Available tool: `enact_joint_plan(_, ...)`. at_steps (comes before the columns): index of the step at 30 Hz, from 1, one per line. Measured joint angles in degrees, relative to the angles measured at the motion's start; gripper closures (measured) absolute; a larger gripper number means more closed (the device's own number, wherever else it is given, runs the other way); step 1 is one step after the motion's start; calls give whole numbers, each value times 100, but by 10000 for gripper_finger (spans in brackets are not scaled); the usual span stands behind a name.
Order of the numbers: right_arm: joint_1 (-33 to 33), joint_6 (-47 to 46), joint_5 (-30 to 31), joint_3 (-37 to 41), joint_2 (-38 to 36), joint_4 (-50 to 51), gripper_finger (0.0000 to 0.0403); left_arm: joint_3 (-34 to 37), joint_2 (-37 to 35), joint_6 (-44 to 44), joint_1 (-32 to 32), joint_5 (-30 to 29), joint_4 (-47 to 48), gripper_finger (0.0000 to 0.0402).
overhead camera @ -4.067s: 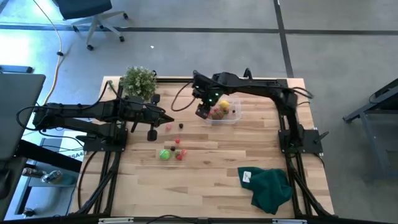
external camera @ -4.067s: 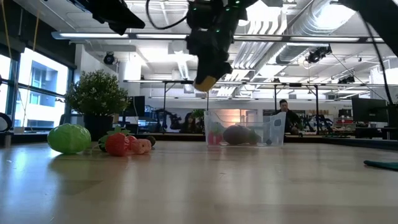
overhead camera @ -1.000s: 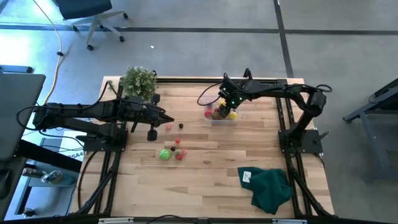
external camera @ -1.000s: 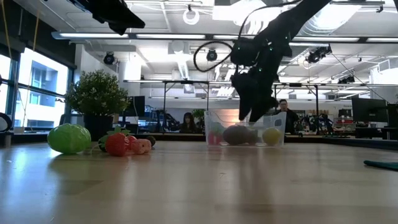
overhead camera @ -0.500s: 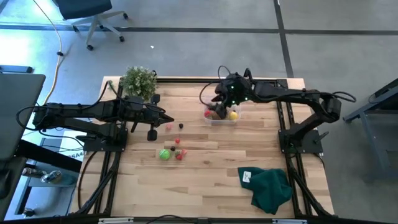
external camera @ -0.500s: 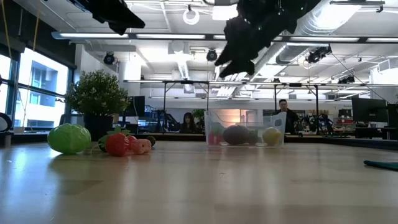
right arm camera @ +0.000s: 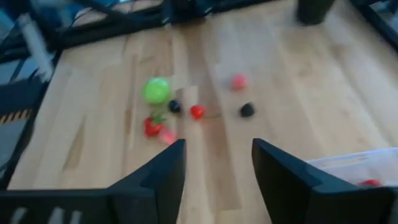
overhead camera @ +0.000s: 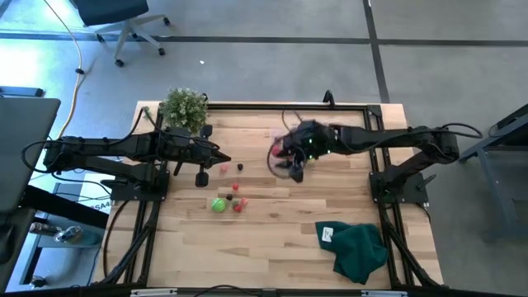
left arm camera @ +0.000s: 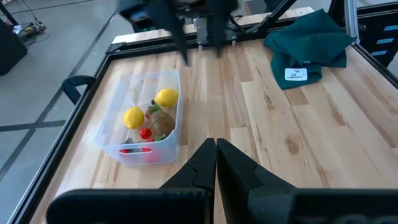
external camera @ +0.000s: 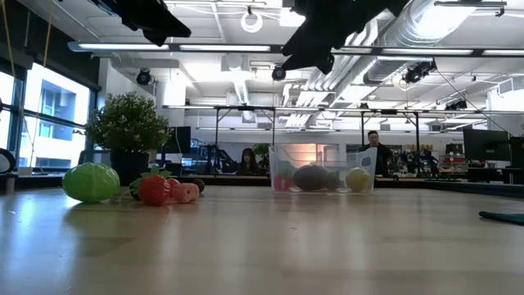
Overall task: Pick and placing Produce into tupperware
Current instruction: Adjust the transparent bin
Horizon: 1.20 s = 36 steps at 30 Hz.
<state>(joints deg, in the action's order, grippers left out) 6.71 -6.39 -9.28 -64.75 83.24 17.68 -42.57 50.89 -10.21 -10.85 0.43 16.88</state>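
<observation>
Pale wooden planks form the tabletop (overhead camera: 272, 239), with grey concrete floor around it. Right gripper (right arm camera: 214, 168) is seen raised above the table with its two dark fingers spread and nothing between them; in the high view it is motion-blurred and covers most of the tupperware (left arm camera: 144, 118). That tub, clear plastic with rounded corners, lies just beside and partly under it, holding two yellow pieces, one brown, and several red ones too small to count. Ahead of the right gripper, loose produce (right arm camera: 180, 112) is scattered: one bright green ball, three or so red pieces, two dark ones, blurred. Left gripper (left arm camera: 215, 163) is pinched shut, empty, well apart from the tub. One dark green cloth (overhead camera: 359, 247) lies crumpled off to one side of the right gripper.
</observation>
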Motion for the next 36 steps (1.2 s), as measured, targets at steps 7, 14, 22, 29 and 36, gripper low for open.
enact_joint_plan(7, -694, 244, 1090, 0, 261, -383, 251, -2, -2, 1, -1, 2, -7, 396)
enact_joint_plan(14, -1207, 324, 1892, 0, 981, -1178, 251, -1, 0, 0, 1, 0, 0, 396)
enact_joint_plan(22, -1199, 339, 1828, 0, 929, -1368, 251, -1, 1, 0, 2, 1, 0, 396)
enact_joint_plan(29, -1243, 146, 1893, 0, 687, -1033, 251, 0, 1, 2, 2, 2, 0, 396)
enact_joint_plan(36, -1161, 72, 2309, 0, -141, -204, 251, 0, -1, 0, 2, 2, 0, 396)
